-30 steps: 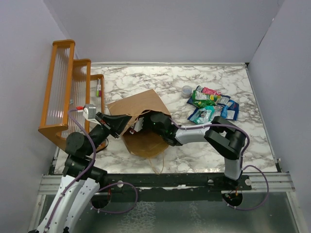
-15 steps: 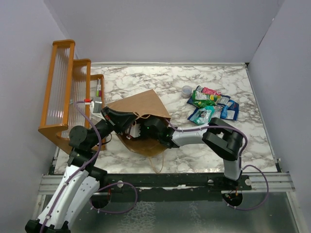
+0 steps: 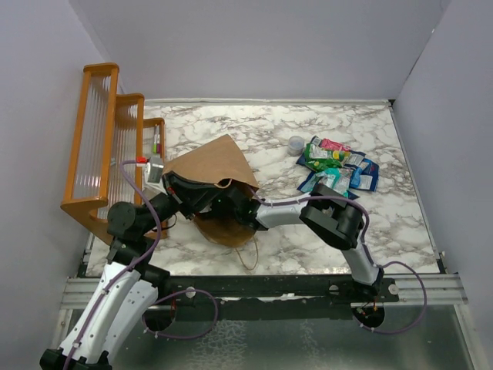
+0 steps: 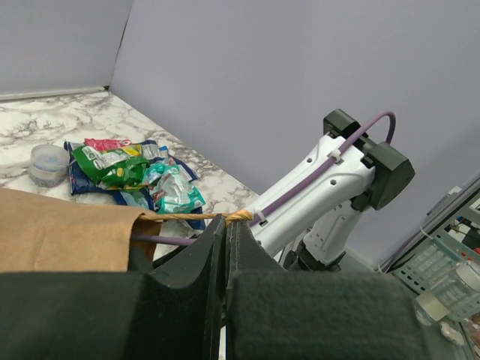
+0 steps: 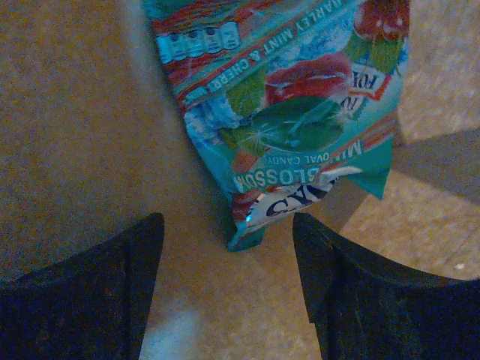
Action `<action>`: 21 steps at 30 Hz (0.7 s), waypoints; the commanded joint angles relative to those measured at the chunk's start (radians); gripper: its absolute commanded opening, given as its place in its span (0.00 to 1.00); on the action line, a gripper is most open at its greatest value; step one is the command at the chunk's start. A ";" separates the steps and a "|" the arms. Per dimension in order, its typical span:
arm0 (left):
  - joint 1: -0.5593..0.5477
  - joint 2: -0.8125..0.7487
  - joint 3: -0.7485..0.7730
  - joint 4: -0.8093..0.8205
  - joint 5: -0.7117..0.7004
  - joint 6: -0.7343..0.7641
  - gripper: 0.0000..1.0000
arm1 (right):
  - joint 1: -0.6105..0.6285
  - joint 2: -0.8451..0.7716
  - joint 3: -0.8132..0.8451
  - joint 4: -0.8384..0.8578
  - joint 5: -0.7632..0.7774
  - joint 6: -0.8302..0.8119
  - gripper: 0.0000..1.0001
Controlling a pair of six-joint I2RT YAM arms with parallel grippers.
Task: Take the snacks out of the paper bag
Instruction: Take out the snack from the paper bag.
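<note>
The brown paper bag lies on its side, mouth toward the arms. My left gripper is shut on its twisted paper handle and holds the mouth up; the top view shows that gripper at the bag's left edge. My right gripper is inside the bag with its jaws open. A teal snack packet lies on the bag's inner wall just ahead of the fingers, untouched. In the top view the right wrist disappears into the bag's mouth. Several snacks lie piled on the marble at the right.
A small clear cup stands left of the snack pile. An orange wooden rack lines the left side, close behind the left arm. Grey walls enclose the marble table on three sides.
My right gripper has gone from shut to open and pushed further left into the bag. The left gripper has moved slightly up, and the bag has shifted leftward.
</note>
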State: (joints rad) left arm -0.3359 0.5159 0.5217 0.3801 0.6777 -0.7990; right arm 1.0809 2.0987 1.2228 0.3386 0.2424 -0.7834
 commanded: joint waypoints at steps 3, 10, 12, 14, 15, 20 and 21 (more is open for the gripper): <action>-0.001 -0.036 0.026 0.032 0.039 -0.019 0.00 | -0.008 0.110 0.100 -0.008 0.062 -0.008 0.72; -0.002 -0.047 0.024 0.016 0.038 -0.022 0.00 | -0.018 0.202 0.185 0.157 0.090 -0.075 0.70; -0.001 -0.048 0.026 0.005 0.035 -0.020 0.00 | -0.020 0.223 0.205 0.207 0.081 -0.094 0.69; -0.001 -0.053 0.029 -0.001 0.031 -0.019 0.00 | -0.028 0.250 0.246 0.207 0.073 -0.096 0.68; -0.002 -0.054 0.029 -0.004 0.030 -0.019 0.00 | -0.033 0.266 0.267 0.203 0.077 -0.103 0.67; -0.002 -0.067 0.043 -0.042 0.023 -0.003 0.00 | -0.064 0.299 0.318 0.221 0.075 -0.140 0.61; -0.002 -0.068 0.045 -0.052 0.021 0.002 0.00 | -0.068 0.302 0.322 0.230 0.078 -0.150 0.60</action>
State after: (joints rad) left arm -0.3347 0.4744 0.5217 0.3172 0.6834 -0.8017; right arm 1.0374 2.3661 1.5040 0.5220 0.3202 -0.8932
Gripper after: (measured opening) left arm 0.019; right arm 0.624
